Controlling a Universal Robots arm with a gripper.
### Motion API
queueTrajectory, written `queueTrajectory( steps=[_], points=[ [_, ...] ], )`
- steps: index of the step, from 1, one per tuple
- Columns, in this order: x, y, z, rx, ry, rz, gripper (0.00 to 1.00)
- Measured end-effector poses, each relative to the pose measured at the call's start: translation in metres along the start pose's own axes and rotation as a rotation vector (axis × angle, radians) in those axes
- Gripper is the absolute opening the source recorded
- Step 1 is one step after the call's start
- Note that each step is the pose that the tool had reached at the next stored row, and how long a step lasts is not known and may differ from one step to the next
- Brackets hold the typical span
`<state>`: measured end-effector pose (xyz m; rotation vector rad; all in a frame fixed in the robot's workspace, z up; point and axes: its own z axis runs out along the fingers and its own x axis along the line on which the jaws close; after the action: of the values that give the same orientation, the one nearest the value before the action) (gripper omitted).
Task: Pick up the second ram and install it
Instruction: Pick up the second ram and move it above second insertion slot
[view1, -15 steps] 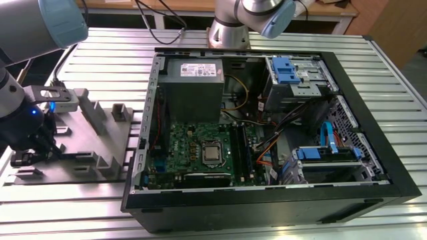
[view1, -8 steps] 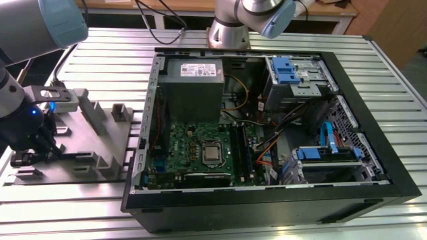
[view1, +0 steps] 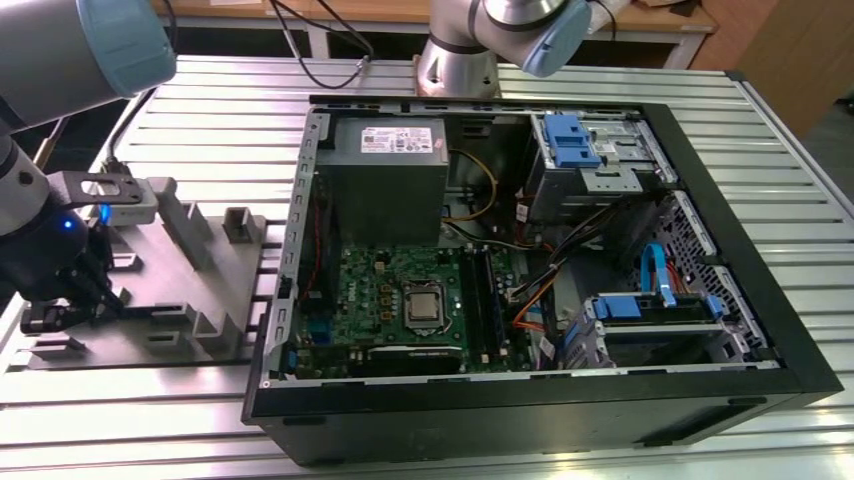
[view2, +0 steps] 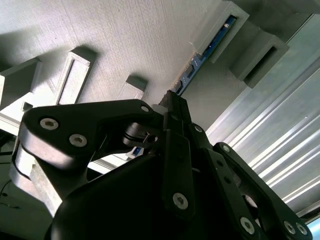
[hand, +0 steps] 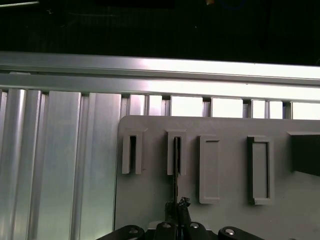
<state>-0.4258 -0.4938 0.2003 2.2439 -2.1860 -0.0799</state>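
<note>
Computer case (view1: 534, 420) sits on bench (view1: 200, 110), exterior view's right. Fixture plate (view1: 167, 300) just beside it, exterior view's left. Second ram (hand: 176, 155) upright in plate slot, fingers (hand: 184, 212) pinching its end.

A ribbed metal desk (view1: 227, 130) carries an open black computer case (view1: 534, 410) toward the exterior view's right. Inside it, a green board (view1: 380, 290) lies at the near left, with a grey power supply (view1: 387, 165) beyond it. A drive cage (view1: 594, 165) with a blue latch sits at the far right. A grey slotted fixture (view1: 174, 270) sits just left of the case.
</note>
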Motion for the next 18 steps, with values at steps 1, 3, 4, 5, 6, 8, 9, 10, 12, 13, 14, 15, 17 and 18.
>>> queueTrajectory(
  steps=[1, 3, 4, 5, 6, 8, 9, 10, 12, 13, 14, 15, 17, 18],
  points=[
    [0.0, 0.0, 0.0, 0.0, 0.0, 0.001, 0.13],
    [0.0, 0.0, 0.0, 0.0001, -0.0001, 0.003, 0.13],
    [0.0, 0.0, 0.0, 0.0, -0.0001, 0.003, 0.13],
    [0.0, 0.0, 0.0, 0.0001, -0.0001, 0.003, 0.13],
    [0.0, 0.0, 0.0, 0.0, -0.0001, 0.003, 0.13],
    [0.0, 0.0, 0.0, 0.0001, -0.0002, 0.007, 0.13],
    [0.0, 0.0, 0.0, 0.0002, -0.0003, 0.011, 0.13],
    [0.0, 0.0, 0.0, 0.0002, -0.0003, 0.011, 0.13],
    [0.0, 0.0, 0.0001, 0.0003, -0.0004, 0.012, 0.13],
    [0.0, 0.0, 0.0001, 0.0004, -0.0005, 0.012, 0.13],
    [0.0, 0.0, 0.0001, 0.0003, -0.0004, 0.012, 0.13],
    [0.0, 0.0, 0.0001, 0.0004, -0.0004, 0.012, 0.13],
    [0.0, 0.0, 0.0001, 0.0004, -0.0004, 0.012, 0.12],
    [0.0, 0.0, 0.0001, 0.0004, -0.0005, 0.012, 0.12]
  ],
)
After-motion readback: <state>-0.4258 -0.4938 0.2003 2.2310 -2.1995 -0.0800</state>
